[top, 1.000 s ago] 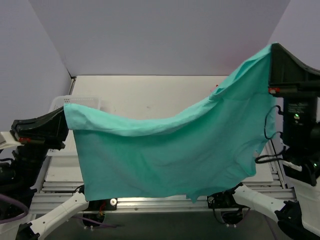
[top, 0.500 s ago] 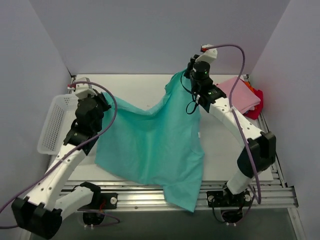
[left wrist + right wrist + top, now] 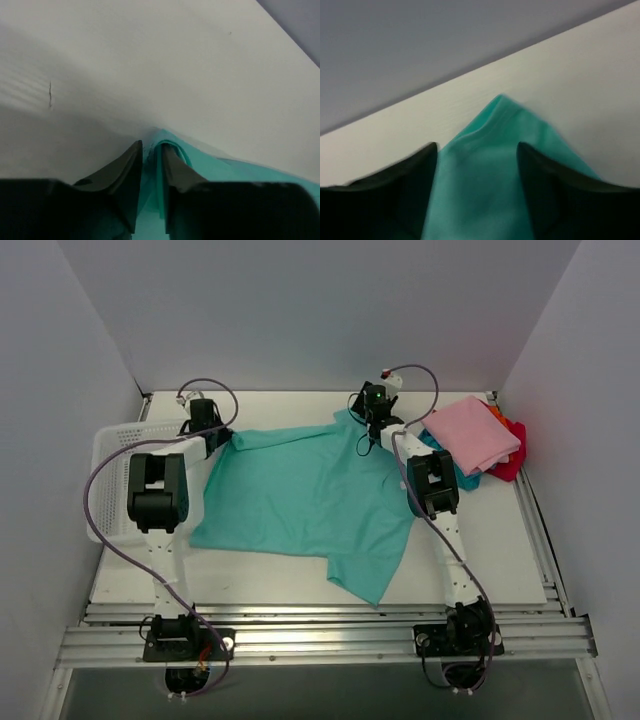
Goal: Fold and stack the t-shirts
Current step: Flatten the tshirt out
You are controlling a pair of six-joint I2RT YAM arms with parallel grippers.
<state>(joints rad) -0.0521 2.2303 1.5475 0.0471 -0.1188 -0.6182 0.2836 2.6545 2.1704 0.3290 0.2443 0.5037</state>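
limp teal-green cloth t-shirt (image 3: 300, 495) on bench (image 3: 290, 412), best gripped at corners; left fingers (image 3: 124, 172) pinching one, right fingers (image 3: 552, 192) spread

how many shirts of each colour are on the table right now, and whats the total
teal-green t-shirt: 1
pink t-shirt: 1
teal-blue t-shirt: 1
red t-shirt: 1
orange t-shirt: 1
total: 5

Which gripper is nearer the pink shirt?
Right. The right gripper, at a corner of the teal-green shirt, sits just left of the pink shirt; the left gripper is beside the white basket.
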